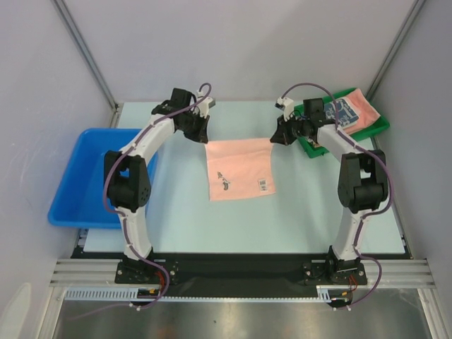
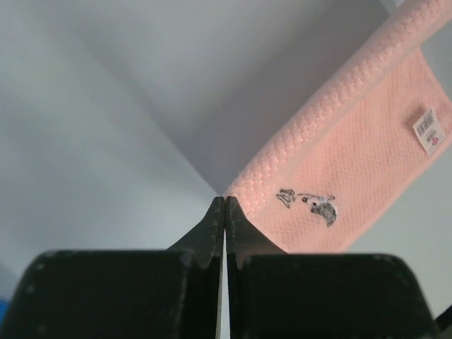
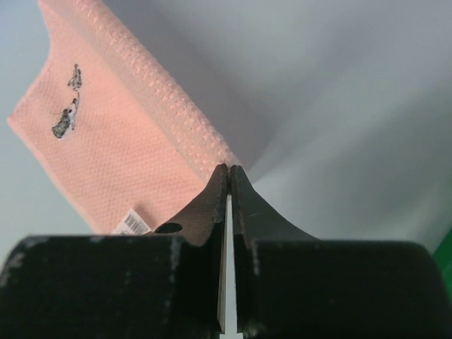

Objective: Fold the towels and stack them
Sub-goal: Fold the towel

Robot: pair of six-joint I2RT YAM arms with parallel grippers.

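From above, shows a salmon-pink towel [image 1: 240, 169] held up over the middle of the desk [image 1: 212, 226], with the left hand [image 1: 203, 136] at its far left corner and the right hand [image 1: 277, 135] at its far right corner. Shows also a dark blue patterned towel [image 1: 340, 109] and a second pink towel [image 1: 364, 107] lying in the green tray [image 1: 382, 128] at far right, and a blue bin [image 1: 70, 208] at the left. From the left wrist, finds the left hand [image 2: 224, 205] pressed fully together, pinching the salmon-pink towel at its corner; picks out on the cloth a small grey animal print [image 2: 311, 206] and a white barcode label [image 2: 429, 129], too small to read. From the right wrist, finds the right hand [image 3: 229, 173] likewise clamped tight on the other far corner, with the same print and label in sight, the label again illegible.
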